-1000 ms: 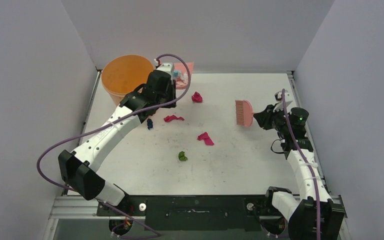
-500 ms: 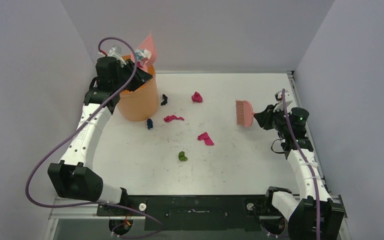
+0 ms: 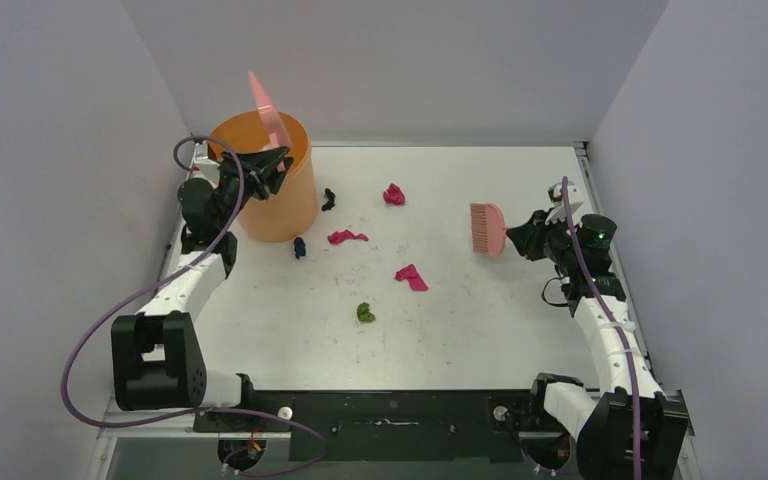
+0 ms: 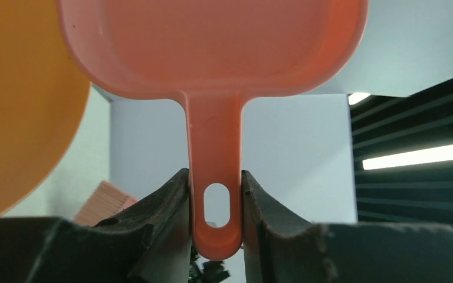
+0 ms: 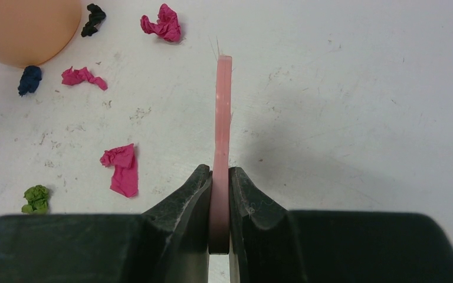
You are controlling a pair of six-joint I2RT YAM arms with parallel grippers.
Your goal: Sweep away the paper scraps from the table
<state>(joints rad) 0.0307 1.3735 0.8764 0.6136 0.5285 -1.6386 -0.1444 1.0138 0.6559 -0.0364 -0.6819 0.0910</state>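
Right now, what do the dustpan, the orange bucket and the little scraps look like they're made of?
The dustpan looks like moulded plastic: smooth, faintly glossy pink, with a hanging hole in its handle. The orange bucket seems plastic too: even colour, smooth matte wall. The scraps look like crumpled paper, dull and sharply creased.

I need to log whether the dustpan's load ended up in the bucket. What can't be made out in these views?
- Top view: the bottom of the orange bucket, blocked by its own wall, the tilted dustpan and the left gripper; what lies inside cannot be told.
- Left wrist: the dustpan's far lip, cut off by the top edge.
- Right wrist: the bristles of the brush; it shows edge-on in the right gripper.
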